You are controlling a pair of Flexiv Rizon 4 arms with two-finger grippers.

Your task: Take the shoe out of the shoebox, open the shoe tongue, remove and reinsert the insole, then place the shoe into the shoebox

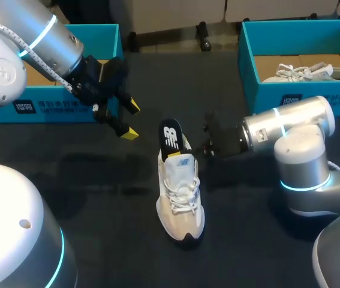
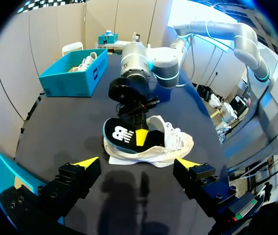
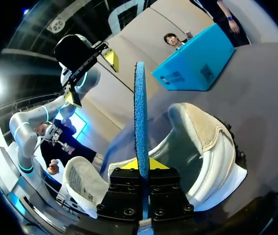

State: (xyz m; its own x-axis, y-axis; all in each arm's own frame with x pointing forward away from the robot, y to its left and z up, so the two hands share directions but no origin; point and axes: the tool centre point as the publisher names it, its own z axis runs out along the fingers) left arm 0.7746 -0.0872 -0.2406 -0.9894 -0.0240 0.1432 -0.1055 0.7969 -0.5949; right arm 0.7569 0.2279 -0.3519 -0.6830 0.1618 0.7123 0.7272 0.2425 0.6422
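A white shoe (image 1: 180, 201) lies on the dark table, toe toward me. Its black insole (image 1: 171, 138) stands up out of the heel opening. My right gripper (image 1: 187, 146) comes in from the right and is shut on the insole's edge. In the right wrist view the insole (image 3: 139, 112) runs edge-on, blue, between the closed fingers (image 3: 142, 165), with the shoe (image 3: 207, 142) under and beside it. My left gripper (image 1: 131, 120) hangs open, apart from the shoe, on its far left. Its wrist view looks past its own yellow tips (image 2: 138, 164) at the shoe (image 2: 168, 144) and insole (image 2: 121, 134).
A blue shoebox (image 1: 56, 108) with a cardboard floor stands at the back left, right behind my left gripper. Another blue shoebox (image 1: 301, 93) at the back right holds a second white shoe (image 1: 313, 72). Bare dark table lies in front of the shoe.
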